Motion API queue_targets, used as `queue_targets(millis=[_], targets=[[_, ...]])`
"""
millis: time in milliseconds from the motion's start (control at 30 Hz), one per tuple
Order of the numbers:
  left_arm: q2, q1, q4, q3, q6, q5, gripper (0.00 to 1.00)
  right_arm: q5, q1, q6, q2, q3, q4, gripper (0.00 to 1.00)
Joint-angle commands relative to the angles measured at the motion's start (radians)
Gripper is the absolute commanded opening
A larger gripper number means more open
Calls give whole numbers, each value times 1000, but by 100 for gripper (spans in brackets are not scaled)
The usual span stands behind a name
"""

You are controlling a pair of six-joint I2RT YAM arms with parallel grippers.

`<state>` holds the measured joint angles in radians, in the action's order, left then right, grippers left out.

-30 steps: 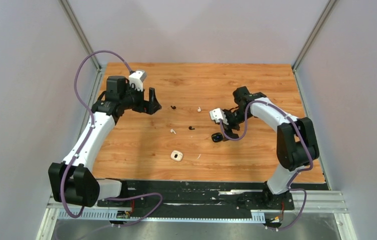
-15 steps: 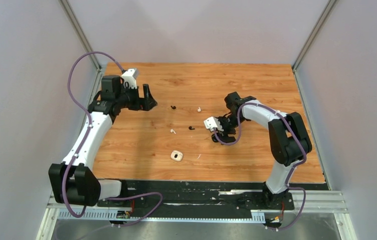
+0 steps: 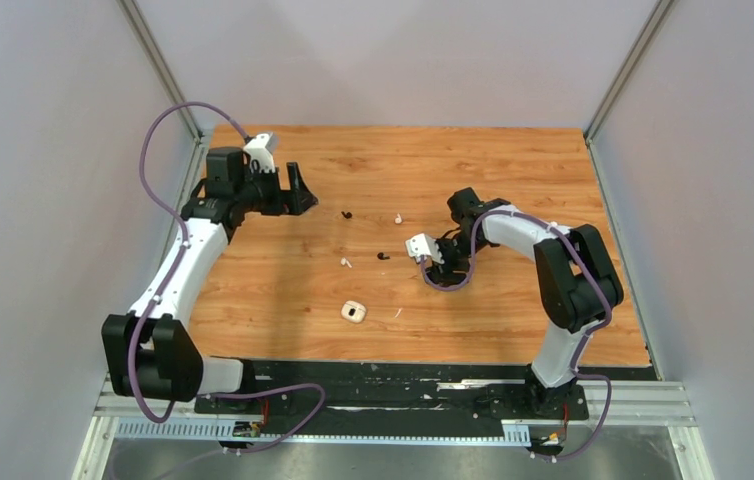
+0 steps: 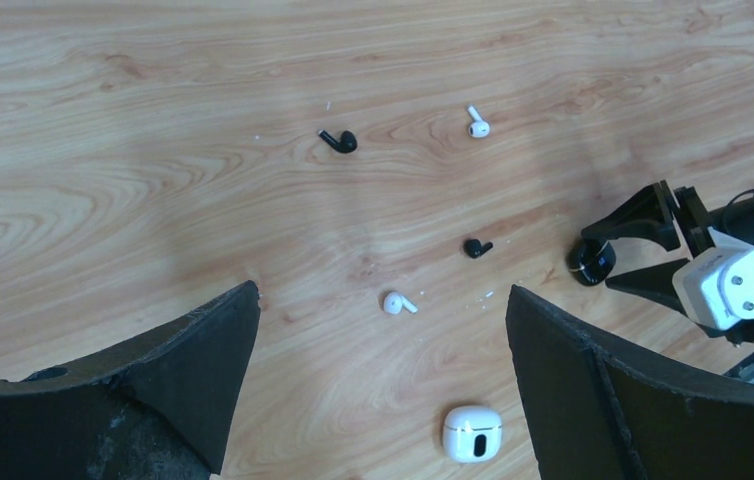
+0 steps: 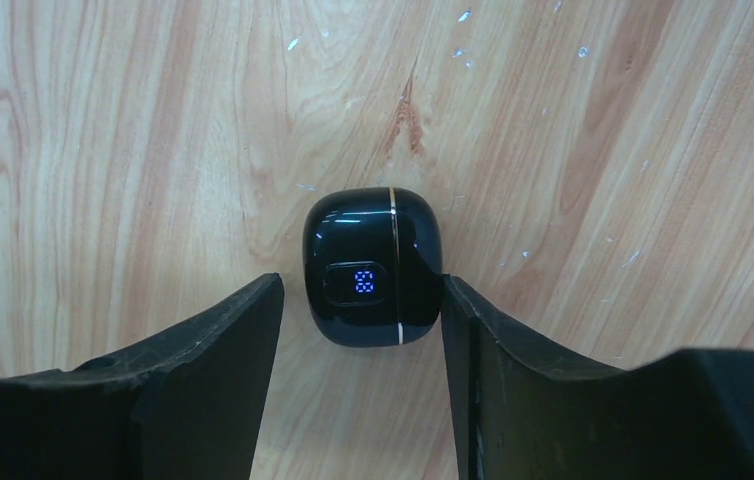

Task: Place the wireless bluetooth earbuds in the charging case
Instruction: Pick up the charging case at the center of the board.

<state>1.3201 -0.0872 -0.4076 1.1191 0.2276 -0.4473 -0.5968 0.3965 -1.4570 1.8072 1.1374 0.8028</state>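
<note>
Four earbuds lie loose on the wooden table: a black one (image 3: 346,213) (image 4: 338,141), a white one (image 3: 398,217) (image 4: 477,125), a black one (image 3: 383,255) (image 4: 475,247) and a white one (image 3: 346,263) (image 4: 398,302). The closed white case (image 3: 354,312) (image 4: 472,433) lies nearer the front. The closed black case (image 5: 373,265) (image 4: 591,262) shows a blue lit display. My right gripper (image 3: 441,265) (image 5: 358,298) is open and straddles the black case; its right finger touches the case, its left finger stands a little apart. My left gripper (image 3: 298,190) (image 4: 381,292) is open and empty, high at the back left.
Grey walls enclose the table (image 3: 513,160) on the left, back and right. A black strip runs along the table's front edge, by the arm bases. Small white specks lie on the wood near the cases.
My right gripper has moved down over the black case, which it now straddles. My left gripper has drawn back a little toward the back left.
</note>
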Motion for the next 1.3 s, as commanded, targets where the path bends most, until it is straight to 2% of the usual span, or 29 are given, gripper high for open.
queue_targets(millis=[0,100,267,500,600,667,800,933,1033,1267], targets=[[15,3,62,3,33,-34,100,3,11,48,6,-6,-31,55],[38,3,99,8,45,-68,100,11,12,95,7,-3,-53,38],[84,2,219,62,84,-125,100,56,5,284,-45,113,-169,20],[193,-46,320,287,123,-313,100,173,9,654,-182,276,-613,0],[185,-103,426,311,92,-342,99,233,32,709,-198,318,-745,0],[166,-135,494,295,69,-340,98,253,50,748,-200,363,-768,0],[149,-182,639,262,114,-391,95,195,72,784,-256,347,-855,0],[150,-230,558,294,18,-403,93,191,127,660,-334,214,-981,0],[139,-238,598,263,10,-378,91,190,162,579,-367,144,-1058,0],[131,-242,619,260,35,-372,79,203,199,524,-376,130,-1068,0]])
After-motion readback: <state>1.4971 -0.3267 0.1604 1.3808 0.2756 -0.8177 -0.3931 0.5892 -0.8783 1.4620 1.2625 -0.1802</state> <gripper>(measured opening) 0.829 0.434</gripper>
